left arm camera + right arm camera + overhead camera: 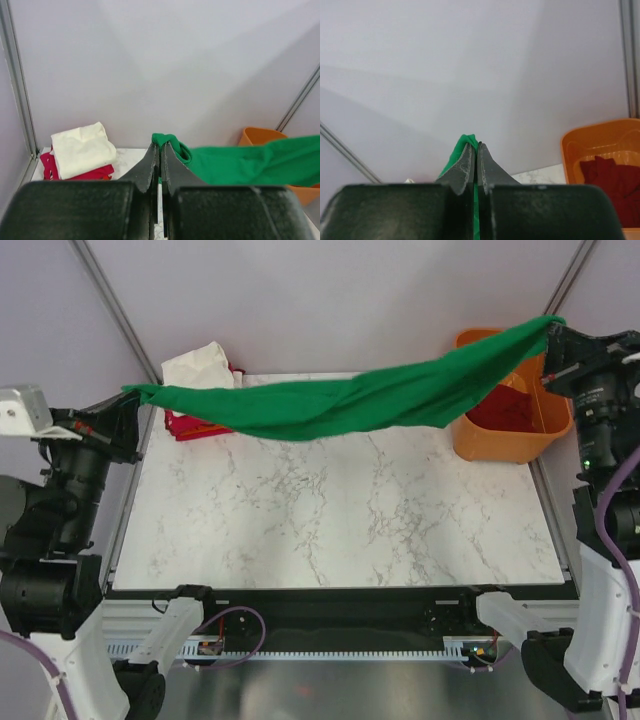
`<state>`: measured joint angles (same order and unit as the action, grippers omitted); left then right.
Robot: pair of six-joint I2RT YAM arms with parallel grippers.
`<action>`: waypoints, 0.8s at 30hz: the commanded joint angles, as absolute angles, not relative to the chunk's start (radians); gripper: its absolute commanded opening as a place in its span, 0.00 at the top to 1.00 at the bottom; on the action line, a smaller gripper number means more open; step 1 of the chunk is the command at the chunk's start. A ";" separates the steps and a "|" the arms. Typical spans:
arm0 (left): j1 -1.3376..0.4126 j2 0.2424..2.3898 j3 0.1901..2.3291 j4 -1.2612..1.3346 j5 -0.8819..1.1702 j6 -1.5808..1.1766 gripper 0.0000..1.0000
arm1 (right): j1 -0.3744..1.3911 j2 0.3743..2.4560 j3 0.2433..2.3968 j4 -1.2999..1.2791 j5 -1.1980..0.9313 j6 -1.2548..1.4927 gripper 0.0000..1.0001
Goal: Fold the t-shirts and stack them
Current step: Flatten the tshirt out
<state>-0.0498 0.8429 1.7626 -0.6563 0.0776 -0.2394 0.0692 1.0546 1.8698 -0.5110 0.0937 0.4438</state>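
Black-fingered, your left claw (160, 146) and right claw (475, 146) each clamp an end of the green shirt (340, 400), strung sagging above the marble table (330, 520). Cream shirt (200, 365) on red shirt (190, 427) back left; orange tub (505, 440) back right.

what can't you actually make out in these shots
1. Top view: the green t-shirt hangs across the orange tub, hiding part of the dark red cloth inside; piece count unclear.
2. Top view: it also crosses the red shirt under the cream shirt; layers uncountable.
3. Right wrist view: the tub is cut off by the right edge.
4. Left wrist view: the left gripper's body blocks most of the tabletop.
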 commanded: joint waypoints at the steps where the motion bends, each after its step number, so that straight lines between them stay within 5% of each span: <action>1: -0.046 0.810 1.772 -0.672 0.061 -0.187 0.98 | 0.066 1.014 1.931 -0.528 0.178 0.387 1.00; 6: -0.045 0.766 1.733 -0.716 0.078 -0.212 0.98 | 0.066 1.048 1.956 -0.546 0.114 0.414 1.00; 15: -0.046 0.637 1.464 -0.814 0.066 -0.307 0.98 | 0.046 1.460 2.077 -0.545 -0.105 0.481 1.00; 19: -0.046 0.724 1.588 -0.848 -0.098 -0.233 0.98 | 0.043 1.682 2.249 -0.566 -0.213 0.537 1.00; 24: -0.046 0.813 1.701 -0.894 -0.006 -0.273 0.98 | 0.018 1.665 2.231 -0.595 -0.195 0.509 1.00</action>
